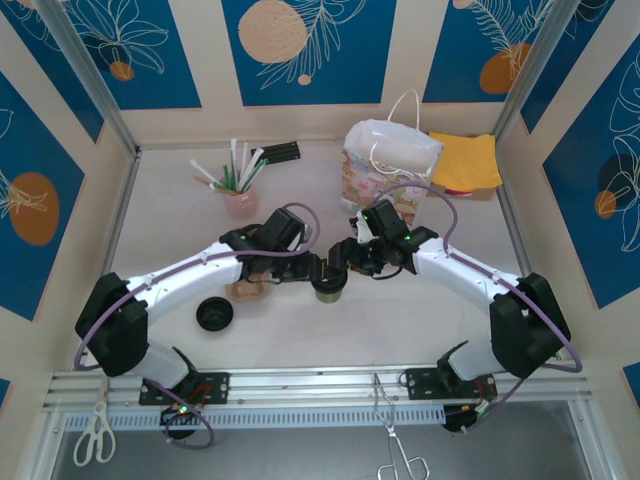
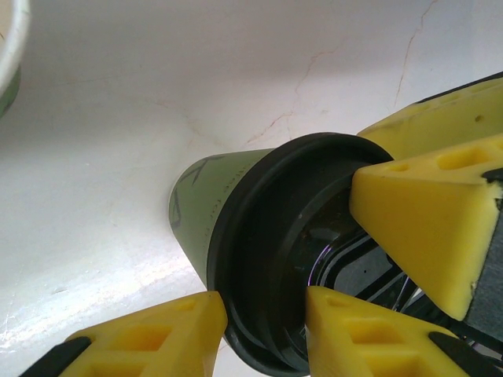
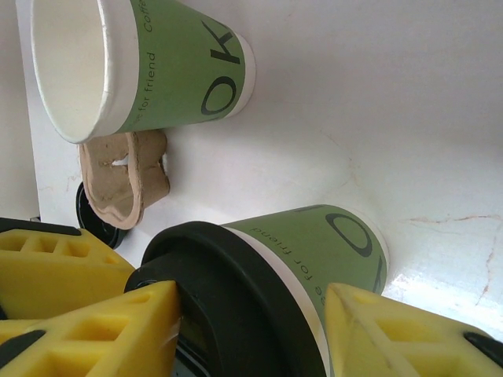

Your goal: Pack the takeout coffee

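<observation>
Two yellow ribbed pincers (image 2: pixel 259 330) (image 3: pixel 251 330) pinching glossy black lid (image 2: pixel 267 236), tapered green paper cup (image 3: pixel 330 251).

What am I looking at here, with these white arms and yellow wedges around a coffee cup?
These are two robot arms bolted to a table. One picture looks down from above; the other two come from small cameras on each wrist, so the yellow wedges are the arms' own fingers up close. In the middle, the left gripper and right gripper meet at a green paper cup with a black lid; the fingers sit around the lid's rim. Nearby stand a second, open cup, a cardboard cup carrier and a spare lid. Farther back are a paper bag, a cup of straws and yellow napkins.
</observation>
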Robot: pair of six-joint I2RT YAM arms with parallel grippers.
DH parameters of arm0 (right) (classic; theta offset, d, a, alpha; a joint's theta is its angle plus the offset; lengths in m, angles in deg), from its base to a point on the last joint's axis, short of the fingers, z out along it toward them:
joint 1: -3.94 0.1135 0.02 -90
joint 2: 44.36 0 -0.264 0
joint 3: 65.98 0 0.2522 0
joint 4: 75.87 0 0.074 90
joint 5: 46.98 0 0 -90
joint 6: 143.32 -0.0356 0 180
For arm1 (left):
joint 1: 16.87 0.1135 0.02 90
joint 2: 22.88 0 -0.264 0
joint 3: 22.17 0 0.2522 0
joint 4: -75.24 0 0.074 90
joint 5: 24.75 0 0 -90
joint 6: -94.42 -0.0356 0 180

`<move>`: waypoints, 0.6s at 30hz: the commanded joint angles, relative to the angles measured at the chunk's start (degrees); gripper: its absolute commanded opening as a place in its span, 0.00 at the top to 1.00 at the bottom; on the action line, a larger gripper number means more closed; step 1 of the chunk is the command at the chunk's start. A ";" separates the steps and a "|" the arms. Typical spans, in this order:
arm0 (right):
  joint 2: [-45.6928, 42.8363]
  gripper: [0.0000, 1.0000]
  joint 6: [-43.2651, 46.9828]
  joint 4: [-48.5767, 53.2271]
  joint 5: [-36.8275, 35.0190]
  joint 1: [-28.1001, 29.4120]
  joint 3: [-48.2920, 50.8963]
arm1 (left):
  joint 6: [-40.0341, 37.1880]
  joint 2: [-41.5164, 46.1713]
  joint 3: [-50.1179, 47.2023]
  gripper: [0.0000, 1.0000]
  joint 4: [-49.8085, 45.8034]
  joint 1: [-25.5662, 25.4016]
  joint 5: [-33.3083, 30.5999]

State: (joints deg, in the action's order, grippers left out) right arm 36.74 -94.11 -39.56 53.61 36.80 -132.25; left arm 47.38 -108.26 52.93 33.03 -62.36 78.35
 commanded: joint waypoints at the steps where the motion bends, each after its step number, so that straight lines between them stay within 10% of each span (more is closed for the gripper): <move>1: 0.59 0.48 1.21 11.03 -2.06 0.14 -0.40 | -1.30 -3.75 -1.28 0.65 -7.46 -0.33 -2.18; 11: -4.44 0.42 1.69 13.66 0.61 -0.93 -5.54 | -1.65 -4.70 -0.21 0.66 -8.29 -0.36 -2.46; 18: -4.88 0.57 1.59 13.50 1.80 -1.13 -3.20 | -1.82 -5.03 -0.15 0.66 -7.94 -0.34 -2.01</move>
State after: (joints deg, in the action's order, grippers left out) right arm 32.72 -92.65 -27.73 53.61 35.93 -136.21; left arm 47.07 -109.66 54.77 31.43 -62.41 78.38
